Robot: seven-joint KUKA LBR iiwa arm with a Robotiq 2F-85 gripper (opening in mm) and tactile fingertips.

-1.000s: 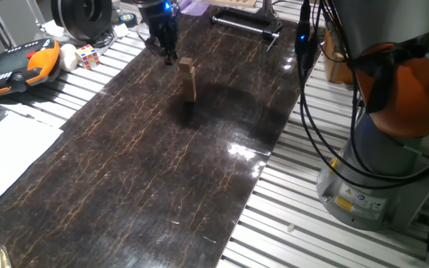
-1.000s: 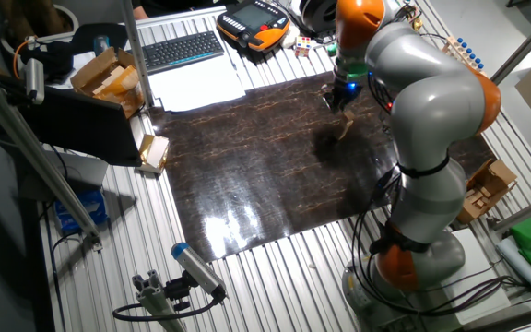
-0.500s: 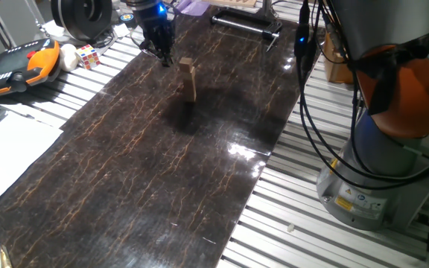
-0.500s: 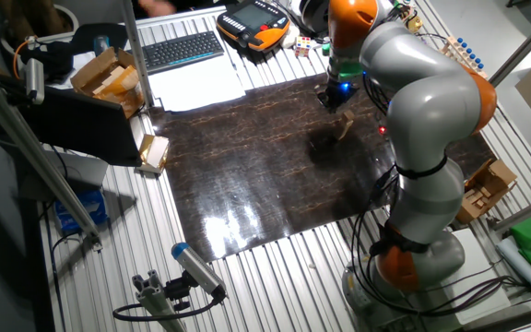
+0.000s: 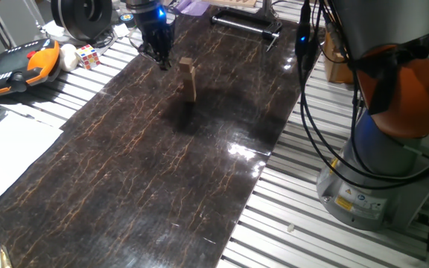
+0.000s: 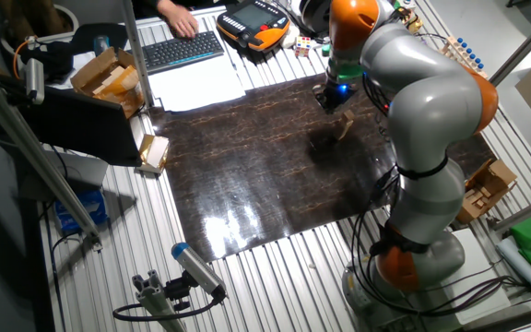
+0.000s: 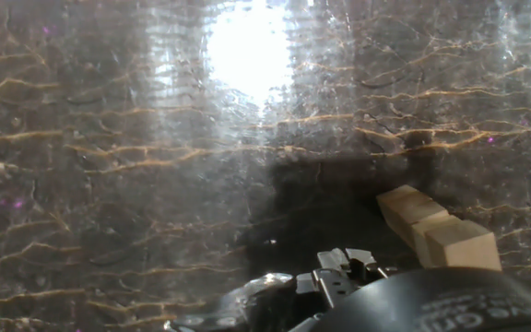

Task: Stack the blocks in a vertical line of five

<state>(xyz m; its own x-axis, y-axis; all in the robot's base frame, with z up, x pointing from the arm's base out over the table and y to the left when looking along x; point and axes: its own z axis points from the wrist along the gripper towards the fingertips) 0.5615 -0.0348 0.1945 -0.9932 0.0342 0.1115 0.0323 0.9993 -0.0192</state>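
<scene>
In one fixed view, an orange and black handheld controller is seen at the upper left edge, with a small multicoloured Rubik's cube just to its right on the ribbed metal table. Right of these, the black two-finger tool is held low over the dark marbled mat in the upper centre of the frame; whether its fingers are apart or together cannot be told. Just beside it, to the right, an upright stack of small light-tan wooden blocks is seen standing on the mat, untouched by the tool. In the hand view, the blocks appear at the lower right.
</scene>
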